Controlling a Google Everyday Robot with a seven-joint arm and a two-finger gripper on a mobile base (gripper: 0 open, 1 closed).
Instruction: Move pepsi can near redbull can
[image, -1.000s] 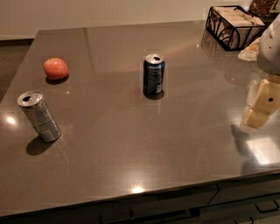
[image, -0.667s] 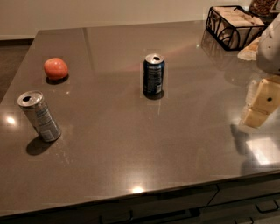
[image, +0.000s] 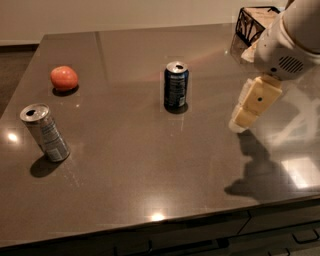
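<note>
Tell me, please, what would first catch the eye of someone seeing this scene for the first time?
The dark pepsi can stands upright, alone, near the middle of the glossy dark table. The cream-coloured gripper hangs over the table's right side, well apart from that can. Near the left edge is the silver redbull can, with an orange-red round fruit farther back.
</note>
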